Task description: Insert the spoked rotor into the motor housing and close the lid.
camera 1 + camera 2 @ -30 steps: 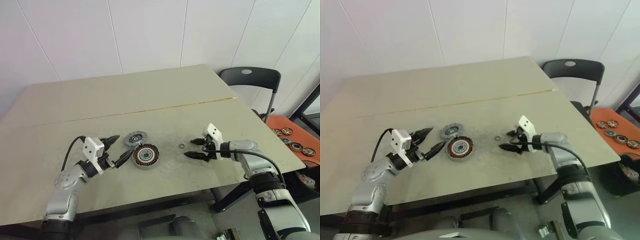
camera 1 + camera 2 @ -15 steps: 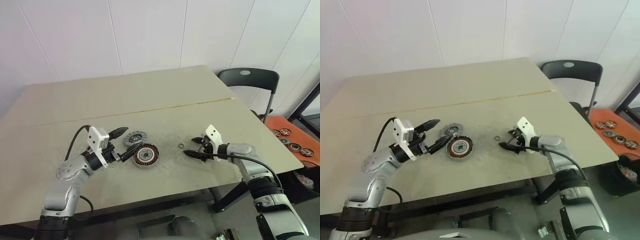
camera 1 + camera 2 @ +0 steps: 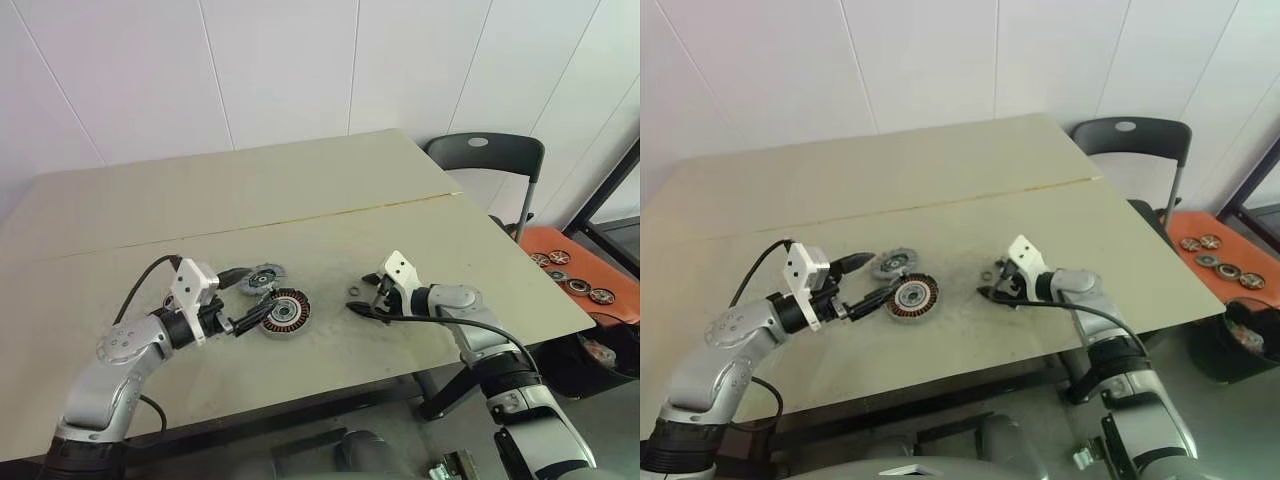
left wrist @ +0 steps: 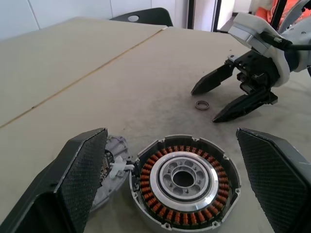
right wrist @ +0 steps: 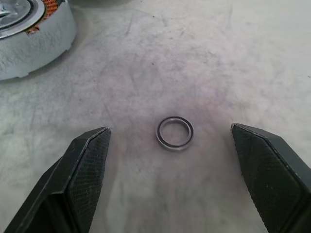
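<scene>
A round motor housing [image 4: 184,187] is sitting flat on the beige, scuffed counter [image 3: 300,200], its silvery shell ringing a band of copper windings around a pale metal hub with a dark centre hole. Just beside it, on the far side, the lid [image 3: 264,277] is lying, a smaller silvery-grey disc with dark cut-outs on its upturned face. The left pincer [image 3: 243,297] is hovering at the housing's left edge with its black cross-hatched fingers [image 4: 82,179] spread wide, holding nothing. Well apart to the right, a small thin metal ring [image 5: 175,133] is lying flat on the counter. The right pincer [image 3: 364,297] is pointing down toward that ring, its textured black fingers [image 5: 90,165] spread either side of it, not touching it. A dark chair [image 3: 480,160] is standing past the counter's right corner
</scene>
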Controlling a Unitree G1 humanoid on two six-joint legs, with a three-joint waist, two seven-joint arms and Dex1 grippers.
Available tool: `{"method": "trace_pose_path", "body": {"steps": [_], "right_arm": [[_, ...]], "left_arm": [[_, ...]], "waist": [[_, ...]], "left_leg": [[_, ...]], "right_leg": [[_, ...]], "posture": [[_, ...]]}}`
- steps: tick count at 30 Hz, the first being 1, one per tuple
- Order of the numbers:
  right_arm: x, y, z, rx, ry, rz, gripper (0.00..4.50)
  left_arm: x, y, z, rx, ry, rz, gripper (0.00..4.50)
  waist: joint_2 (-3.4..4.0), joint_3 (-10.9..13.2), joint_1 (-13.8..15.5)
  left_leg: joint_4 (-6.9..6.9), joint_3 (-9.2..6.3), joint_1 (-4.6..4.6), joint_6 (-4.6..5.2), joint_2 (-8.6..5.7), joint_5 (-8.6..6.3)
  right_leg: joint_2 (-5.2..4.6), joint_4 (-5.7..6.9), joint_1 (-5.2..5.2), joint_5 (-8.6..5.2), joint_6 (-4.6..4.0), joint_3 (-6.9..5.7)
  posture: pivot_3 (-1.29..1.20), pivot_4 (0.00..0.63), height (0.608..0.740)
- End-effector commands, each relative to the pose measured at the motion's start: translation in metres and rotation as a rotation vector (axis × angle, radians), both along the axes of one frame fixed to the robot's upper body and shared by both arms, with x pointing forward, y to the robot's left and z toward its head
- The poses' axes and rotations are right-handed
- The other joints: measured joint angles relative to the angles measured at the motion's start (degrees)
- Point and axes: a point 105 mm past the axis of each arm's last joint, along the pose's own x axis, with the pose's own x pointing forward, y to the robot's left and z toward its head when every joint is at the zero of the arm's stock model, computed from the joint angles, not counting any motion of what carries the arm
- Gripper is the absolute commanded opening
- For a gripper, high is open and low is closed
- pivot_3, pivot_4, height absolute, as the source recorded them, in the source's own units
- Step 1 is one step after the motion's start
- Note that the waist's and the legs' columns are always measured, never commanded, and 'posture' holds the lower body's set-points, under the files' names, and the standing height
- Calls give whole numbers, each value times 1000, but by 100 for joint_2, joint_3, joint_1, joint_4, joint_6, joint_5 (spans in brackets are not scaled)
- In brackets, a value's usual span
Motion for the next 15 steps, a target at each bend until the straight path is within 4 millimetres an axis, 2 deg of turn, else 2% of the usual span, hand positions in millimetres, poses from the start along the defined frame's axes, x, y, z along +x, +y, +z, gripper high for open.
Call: {"method": "trace_pose_path", "body": {"steps": [1, 7, 8, 11, 15], "right_arm": [[-3, 17, 1, 18, 7, 43, 4156], [-4, 19, 1, 34, 36, 33, 4156], [-3, 19, 3, 41, 35, 30, 3754], [-1, 16, 6, 43, 30, 20, 2953], [2, 11, 10, 49, 20, 2, 1570]], "left_arm": [[0, 4, 3, 20, -16, -2, 4500], [-1, 11, -5, 41, -4, 5, 4500], [-1, 12, -6, 43, -5, 8, 4500], [0, 15, -9, 46, -6, 12, 4500], [0, 18, -16, 51, -5, 16, 4500]], "waist": [[0, 0, 1], [0, 0, 0], [0, 0, 2], [0, 0, 16], [1, 2, 32]], "left_leg": [[0, 0, 0, 0, 0, 0], [-2, 0, 0, 0, 0, 0], [-1, 0, 0, 0, 0, 0], [-2, -1, -2, 0, 0, 0], [-4, 0, -5, 0, -1, 0]], "right_leg": [[0, 0, 0, 0, 0, 0], [0, 0, -2, 0, 0, 0], [0, 0, -2, 0, 0, 0], [-2, -1, -3, 0, 0, 0], [-3, -6, -5, 0, 0, 0]], "posture": [[0, 0, 740], [0, 0, 740], [0, 0, 740], [0, 0, 740], [0, 0, 740]]}}
